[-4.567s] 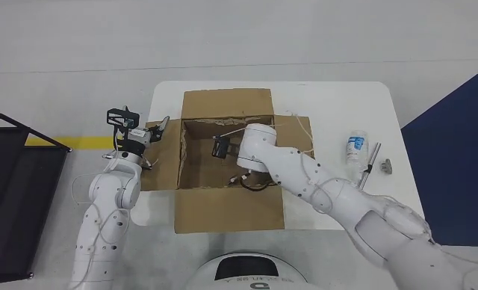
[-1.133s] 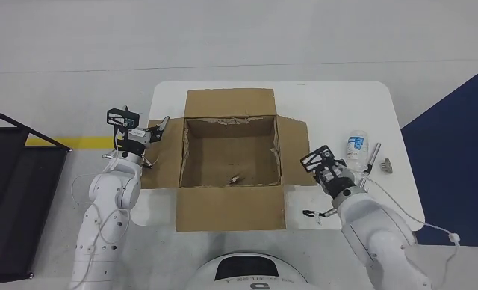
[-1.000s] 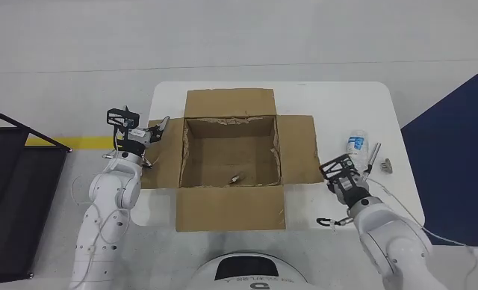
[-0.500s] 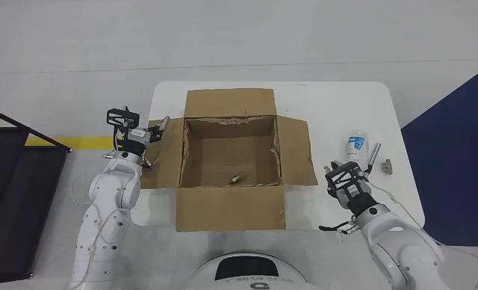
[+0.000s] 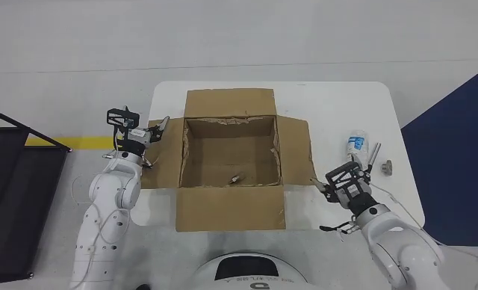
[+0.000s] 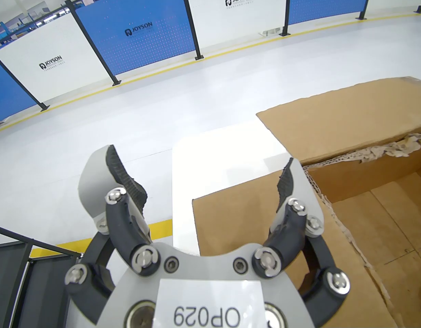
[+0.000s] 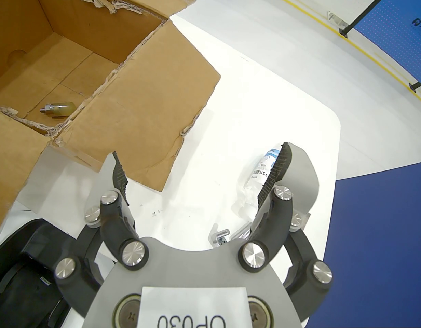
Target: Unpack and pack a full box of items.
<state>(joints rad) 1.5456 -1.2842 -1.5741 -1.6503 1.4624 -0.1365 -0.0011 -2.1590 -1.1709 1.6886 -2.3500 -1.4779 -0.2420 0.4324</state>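
While its jaws stand wide apart with nothing between them, the right tool hangs over the white bench, at about four o'clock from the cardboard box, just off the corner of its right flap. At the tool's one o'clock a plastic bottle lies on its side, with a thin metal rod just beside it and a small grey fitting beyond. The box sits mid-bench, flaps folded out; a small cylinder lies on its floor near the six o'clock wall. At the box's nine o'clock, the left tool is likewise spread and empty, by the left flap.
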